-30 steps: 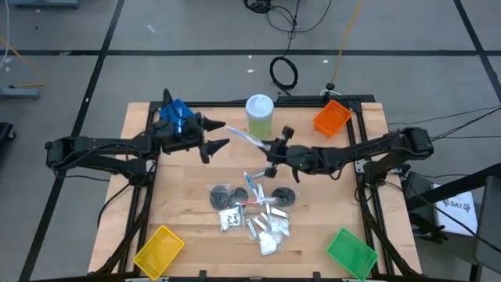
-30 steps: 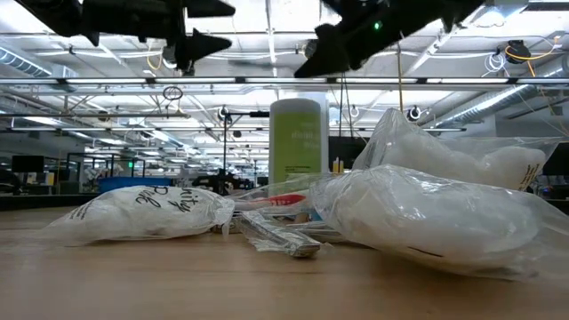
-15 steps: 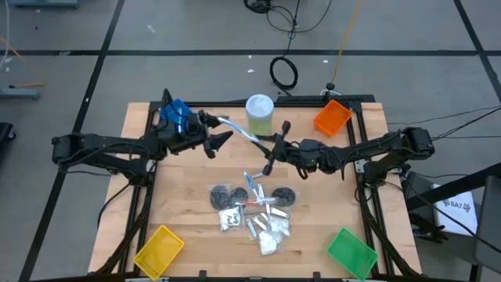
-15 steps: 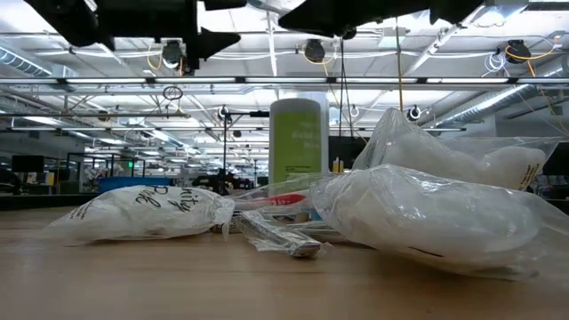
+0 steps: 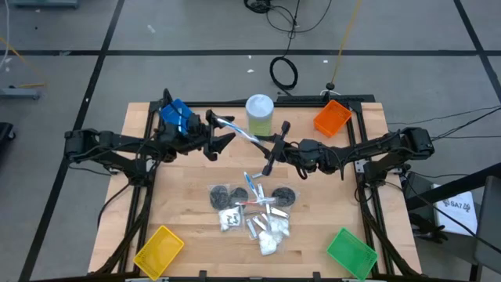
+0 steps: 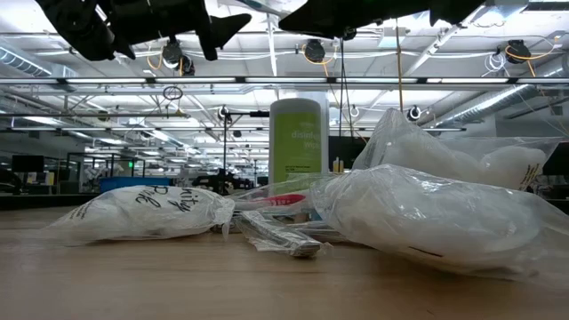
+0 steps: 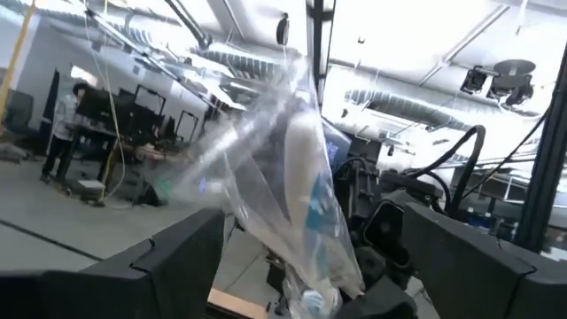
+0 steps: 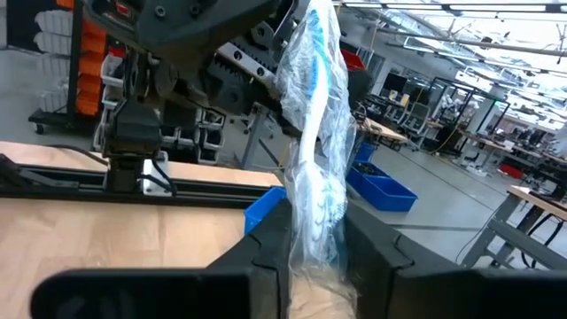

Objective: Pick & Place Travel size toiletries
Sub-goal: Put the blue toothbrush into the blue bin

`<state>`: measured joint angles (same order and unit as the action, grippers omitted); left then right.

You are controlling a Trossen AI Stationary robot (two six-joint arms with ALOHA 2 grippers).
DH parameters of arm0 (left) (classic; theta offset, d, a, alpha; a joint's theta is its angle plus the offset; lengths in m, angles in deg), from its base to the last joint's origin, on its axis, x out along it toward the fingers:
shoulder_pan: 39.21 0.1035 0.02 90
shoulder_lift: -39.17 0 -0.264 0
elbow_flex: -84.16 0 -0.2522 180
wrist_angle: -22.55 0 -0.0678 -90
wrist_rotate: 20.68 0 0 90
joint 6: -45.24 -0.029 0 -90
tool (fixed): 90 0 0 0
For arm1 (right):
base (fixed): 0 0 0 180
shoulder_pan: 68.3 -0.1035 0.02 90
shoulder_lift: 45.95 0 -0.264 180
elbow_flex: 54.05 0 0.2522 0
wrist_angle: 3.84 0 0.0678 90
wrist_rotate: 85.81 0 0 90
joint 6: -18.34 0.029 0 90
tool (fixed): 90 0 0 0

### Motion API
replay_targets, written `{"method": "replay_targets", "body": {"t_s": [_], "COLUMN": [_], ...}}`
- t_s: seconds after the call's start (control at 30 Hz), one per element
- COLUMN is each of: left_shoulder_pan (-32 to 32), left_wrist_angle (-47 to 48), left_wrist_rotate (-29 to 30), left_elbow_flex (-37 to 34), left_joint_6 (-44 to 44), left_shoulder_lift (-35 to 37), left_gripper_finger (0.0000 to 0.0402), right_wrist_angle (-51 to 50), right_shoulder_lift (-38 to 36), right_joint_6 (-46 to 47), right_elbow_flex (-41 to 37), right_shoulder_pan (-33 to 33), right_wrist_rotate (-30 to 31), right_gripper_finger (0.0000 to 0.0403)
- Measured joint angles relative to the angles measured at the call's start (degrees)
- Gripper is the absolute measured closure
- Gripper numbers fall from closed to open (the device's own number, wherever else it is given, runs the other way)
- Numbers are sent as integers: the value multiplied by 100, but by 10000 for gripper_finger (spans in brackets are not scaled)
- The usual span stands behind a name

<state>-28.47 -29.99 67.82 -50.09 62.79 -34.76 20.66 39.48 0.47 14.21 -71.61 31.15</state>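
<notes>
My right gripper [image 5: 264, 146] is shut on a clear packet with a blue-and-white stick in it [image 5: 239, 131], high over the table's middle. The packet's free end [image 7: 297, 168] reaches in between the fingers of my open left gripper [image 5: 221, 129]. In the left wrist view those fingers stand either side of it with gaps. The other travel size toiletries [image 5: 254, 207] lie in a heap on the table toward its near edge: dark discs, silver tubes, white packets, sticks. My right gripper pinches the packet's lower end [image 8: 312, 232] between its two fingers. The fingers come from the table's right, about level and tipped slightly up, and the packet runs on past them along their line. It is lifted clear of the table, slanting toward the far left.
A pale-green canister with a white lid [image 5: 259, 113] stands just beyond the two grippers. Bins sit at the corners: blue [image 5: 176, 116], orange [image 5: 332, 117], yellow [image 5: 159, 249], green [image 5: 350, 252]. Bare wood lies left and right of the heap.
My left gripper has moved toward the table's right and tipped upward, staying open, so the packet's free end now lies between its fingers. My right gripper has tipped up, swinging the packet's free end higher and toward the far left.
</notes>
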Motion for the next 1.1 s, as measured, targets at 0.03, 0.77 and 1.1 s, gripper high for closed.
{"method": "replay_targets", "body": {"t_s": [0.03,0.77,1.1], "left_shoulder_pan": [0,118,328], "left_wrist_angle": [10,574,1937], "left_wrist_rotate": [-15,417,1609], "left_elbow_flex": [0,1,1], "left_joint_6": [51,-328,-946], "left_shoulder_lift": [-2,312,1394], "left_gripper_finger": [63,393,393], "right_wrist_angle": [-3,-884,-1299], "right_shoulder_lift": [0,0,-9], "right_joint_6": [0,694,991], "right_elbow_flex": [0,28,9], "right_shoulder_pan": [0,-43,-334], "right_wrist_rotate": [0,22,-17], "right_gripper_finger": [341,303,152]}}
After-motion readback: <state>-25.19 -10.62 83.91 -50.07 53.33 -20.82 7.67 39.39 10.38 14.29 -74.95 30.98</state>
